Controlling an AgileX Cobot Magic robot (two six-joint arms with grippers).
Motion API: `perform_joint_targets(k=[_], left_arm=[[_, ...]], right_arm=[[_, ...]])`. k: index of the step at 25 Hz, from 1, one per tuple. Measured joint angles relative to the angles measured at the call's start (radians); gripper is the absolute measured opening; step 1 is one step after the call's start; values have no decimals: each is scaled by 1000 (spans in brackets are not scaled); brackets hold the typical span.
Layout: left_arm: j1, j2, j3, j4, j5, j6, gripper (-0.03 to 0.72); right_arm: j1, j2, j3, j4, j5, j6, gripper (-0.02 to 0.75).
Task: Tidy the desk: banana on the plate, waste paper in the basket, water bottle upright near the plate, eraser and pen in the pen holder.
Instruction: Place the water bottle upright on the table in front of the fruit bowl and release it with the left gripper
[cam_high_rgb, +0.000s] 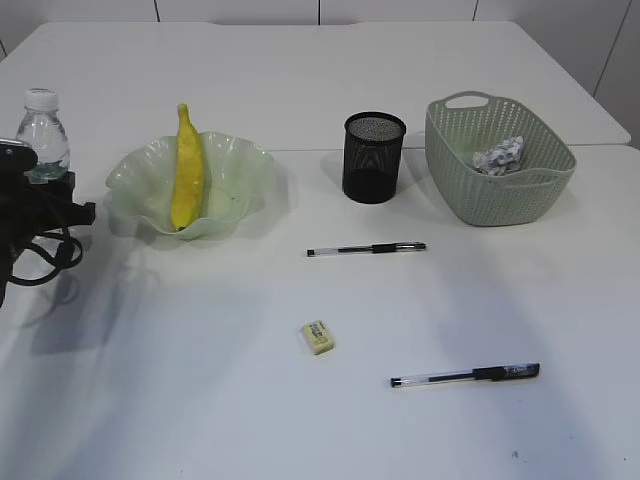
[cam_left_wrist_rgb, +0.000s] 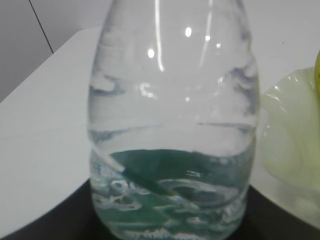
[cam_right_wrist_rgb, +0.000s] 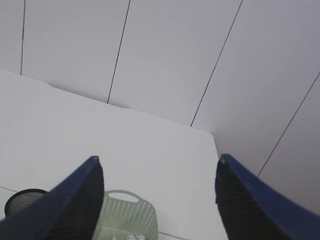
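**Left gripper at the bottle, right gripper wide and empty**

On my left wrist feed the water bottle (cam_left_wrist_rgb: 172, 130) fills the frame, upright, its dark green label low down. It sits between the left gripper's jaws, which stand about half open; I cannot tell from here whether they press on it. In the exterior view that left gripper (cam_high_rgb: 45, 190) is at the desk's (cam_high_rgb: 200, 400) left edge, wrapped around the bottle's lower part just beside the plate (cam_high_rgb: 250, 165).

The right gripper (cam_right_wrist_rgb: 157, 190) has its blue fingers (cam_right_wrist_rgb: 75, 200) spread wide with nothing between them, and it is held high, looking almost level towards the desk's far right corner, with the basket (cam_right_wrist_rgb: 127, 212) and the pen holder (cam_right_wrist_rgb: 22, 200) at the bottom of its view.

The banana (cam_high_rgb: 187, 180) lies in the plate. The waste paper (cam_high_rgb: 498, 155) is inside the basket. One pen (cam_high_rgb: 367, 249) lies mid-desk in front of the pen holder. The eraser (cam_high_rgb: 317, 337) and a second pen (cam_high_rgb: 465, 375) lie nearer the front edge, well apart.
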Motion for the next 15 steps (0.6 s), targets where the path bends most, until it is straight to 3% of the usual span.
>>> perform_joint_targets(k=[15], left_arm=[[0,0,0,0,0,0,377]], right_arm=[[0,0,0,0,-3,0,519]])
